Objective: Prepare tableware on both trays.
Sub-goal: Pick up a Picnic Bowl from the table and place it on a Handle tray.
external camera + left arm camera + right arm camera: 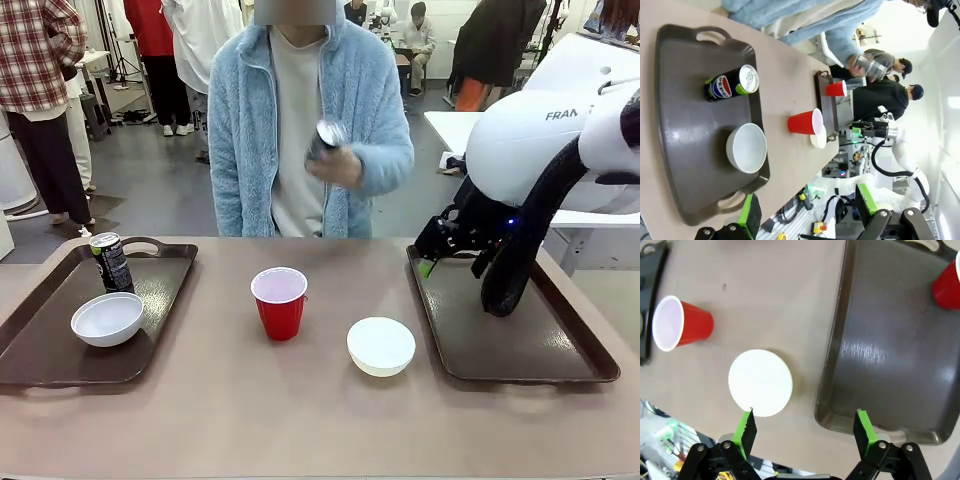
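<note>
The left tray [40, 340] carries a dark can [111, 262] and a white bowl [107, 319]; the left wrist view shows the same tray [680, 115], can [730, 84] and bowl [746, 148]. A red cup [279, 303] and a second white bowl [381, 346] stand on the bare table between the trays. Another red cup [946, 286] sits at the far end of the right tray [890, 365]. The person's hand holds the second can [325, 138] above the table. My right gripper [440, 245] hovers open over the right tray [540, 345]. My left gripper [809, 207] is open, high up, off to the side of the left tray.
The right arm's white body and dark cable [520, 240] hang over the right tray's back half. The person [300, 120] stands at the far edge of the table. Other people stand farther back in the room.
</note>
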`<state>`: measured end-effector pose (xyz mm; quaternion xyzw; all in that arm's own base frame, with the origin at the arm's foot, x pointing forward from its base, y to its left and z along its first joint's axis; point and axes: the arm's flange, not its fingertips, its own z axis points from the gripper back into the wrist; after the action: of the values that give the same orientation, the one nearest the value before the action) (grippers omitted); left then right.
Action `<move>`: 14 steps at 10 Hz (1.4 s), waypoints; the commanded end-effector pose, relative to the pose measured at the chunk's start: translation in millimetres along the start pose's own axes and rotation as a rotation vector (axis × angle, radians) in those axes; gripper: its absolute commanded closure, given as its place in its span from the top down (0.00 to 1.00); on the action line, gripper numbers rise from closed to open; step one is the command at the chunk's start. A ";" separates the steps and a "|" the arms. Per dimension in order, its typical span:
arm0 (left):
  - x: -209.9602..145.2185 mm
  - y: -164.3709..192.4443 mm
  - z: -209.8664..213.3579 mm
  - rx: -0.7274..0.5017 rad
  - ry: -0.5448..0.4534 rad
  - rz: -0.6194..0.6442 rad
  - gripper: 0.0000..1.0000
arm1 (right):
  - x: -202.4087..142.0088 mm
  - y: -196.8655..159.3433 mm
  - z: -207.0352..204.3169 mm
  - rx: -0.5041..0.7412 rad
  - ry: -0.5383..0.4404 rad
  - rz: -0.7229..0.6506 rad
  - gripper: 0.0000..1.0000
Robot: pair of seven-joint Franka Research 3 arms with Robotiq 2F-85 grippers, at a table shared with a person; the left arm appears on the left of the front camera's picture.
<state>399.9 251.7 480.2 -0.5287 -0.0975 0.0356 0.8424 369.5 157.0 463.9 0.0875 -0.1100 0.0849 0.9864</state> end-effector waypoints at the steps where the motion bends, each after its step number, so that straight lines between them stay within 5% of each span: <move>1: 0.4 -1.4 1.5 0.001 -0.003 -0.004 1.00 | -9.5 -1.8 0.8 -0.011 0.021 -0.015 1.00; 6: 0.4 -1.4 1.5 0.001 -0.003 -0.004 1.00 | -6.2 0.4 2.3 0.009 0.020 0.004 1.00; 8: 0.4 -1.4 1.5 0.001 -0.003 -0.004 1.00 | 2.6 2.9 -30.3 -0.081 -0.053 0.090 1.00; 11: 0.4 -1.4 1.5 0.001 -0.003 -0.004 1.00 | 7.8 1.2 -57.4 -0.012 -0.015 0.126 1.00; 13: 0.4 -1.4 1.5 0.001 -0.003 -0.004 1.00 | -21.5 1.0 -48.3 -0.030 0.066 0.111 1.00; 14: 0.4 -1.4 1.5 0.001 -0.003 -0.004 1.00 | -68.6 8.1 -9.0 -0.050 0.128 0.141 1.00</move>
<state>400.6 251.3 480.2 -0.5281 -0.0969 0.0353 0.8429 357.4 168.5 409.8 0.0549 -0.0741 0.1455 0.9850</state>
